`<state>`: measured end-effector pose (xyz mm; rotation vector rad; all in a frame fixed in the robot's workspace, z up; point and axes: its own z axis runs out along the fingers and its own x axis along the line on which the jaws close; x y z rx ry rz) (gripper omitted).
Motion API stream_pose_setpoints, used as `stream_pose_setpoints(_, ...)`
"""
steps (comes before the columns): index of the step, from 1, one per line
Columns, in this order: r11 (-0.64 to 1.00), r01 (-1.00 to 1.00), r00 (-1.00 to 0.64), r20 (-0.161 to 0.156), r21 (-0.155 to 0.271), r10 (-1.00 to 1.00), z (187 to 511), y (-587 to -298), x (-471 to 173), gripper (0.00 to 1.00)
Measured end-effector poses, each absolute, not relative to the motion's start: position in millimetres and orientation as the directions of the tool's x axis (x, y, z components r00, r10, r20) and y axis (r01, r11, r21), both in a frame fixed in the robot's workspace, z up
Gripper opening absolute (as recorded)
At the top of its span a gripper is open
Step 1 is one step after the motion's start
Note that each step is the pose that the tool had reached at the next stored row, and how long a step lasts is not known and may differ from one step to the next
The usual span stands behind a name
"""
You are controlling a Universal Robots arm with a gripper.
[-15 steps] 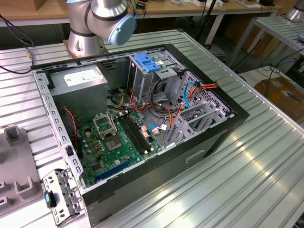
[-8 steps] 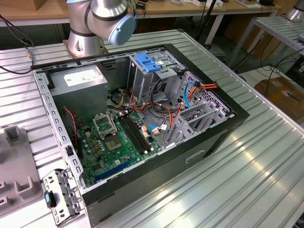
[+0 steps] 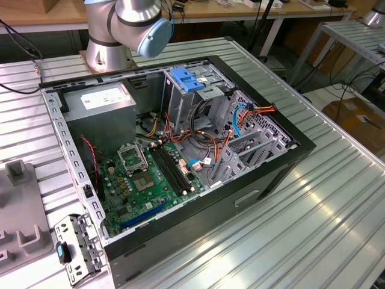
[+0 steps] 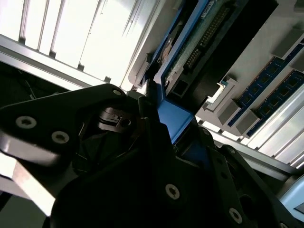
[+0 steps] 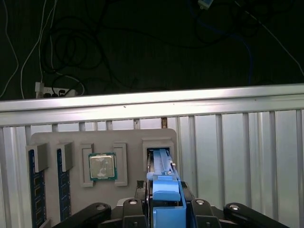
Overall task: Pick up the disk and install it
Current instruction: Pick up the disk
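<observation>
My end effector [image 5: 166,209] is clenched on the blue rail of the disk [image 5: 160,164]. The disk stands on edge in a slot of the grey holder [image 5: 71,140] on the tabletop [image 5: 237,142], beside a processor chip [image 5: 102,167]. To do this pickup well, I judge the grip should sit square and centred on the rail. Any lift should run straight along the slot, so the disk neither scrapes nor jams against its walls.

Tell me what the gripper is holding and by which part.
The gripper holds the disk by its blue side rail, as it sits in the grey tray.
</observation>
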<state>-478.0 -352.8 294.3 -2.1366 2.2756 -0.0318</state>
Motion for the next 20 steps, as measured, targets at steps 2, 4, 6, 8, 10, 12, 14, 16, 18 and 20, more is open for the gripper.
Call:
stream_pose_setpoints(2, 0.063, -0.998, -0.063, -0.001, -0.028, -0.998, 294.3, -352.8, -478.0, 0.37)
stream_pose_setpoints(4, 0.063, -0.998, -0.063, -0.001, -0.029, -0.998, 294.3, -352.8, -478.0, 0.37)
stream_pose_setpoints(6, 0.063, -0.998, -0.063, -0.001, -0.029, -0.998, 294.3, -352.8, -478.0, 0.37)
stream_pose_setpoints(8, 0.063, -0.998, -0.063, -0.001, -0.028, -0.998, 294.3, -352.8, -478.0, 0.37)
stream_pose_setpoints(10, 0.063, -0.998, -0.063, -0.001, -0.028, -0.998, 294.3, -352.8, -478.0, 0.37)
stream_pose_setpoints(12, 0.063, -0.998, -0.063, -0.001, -0.028, -0.998, 294.3, -352.8, -478.0, 0.37)
stream_pose_setpoints(14, 0.063, -0.998, -0.063, -0.001, -0.029, -0.998, 294.3, -352.8, -478.0, 0.37)
stream_pose_setpoints(16, 0.063, -0.998, -0.063, -0.001, -0.028, -0.998, 294.3, -352.8, -478.0, 0.37)
stream_pose_setpoints(18, 0.063, -0.998, -0.063, -0.002, -0.028, -0.998, 294.3, -352.8, -478.0, 0.37)
stream_pose_setpoints(20, 0.063, -0.998, -0.063, -0.002, -0.028, -0.998, 294.3, -352.8, -478.0, 0.37)
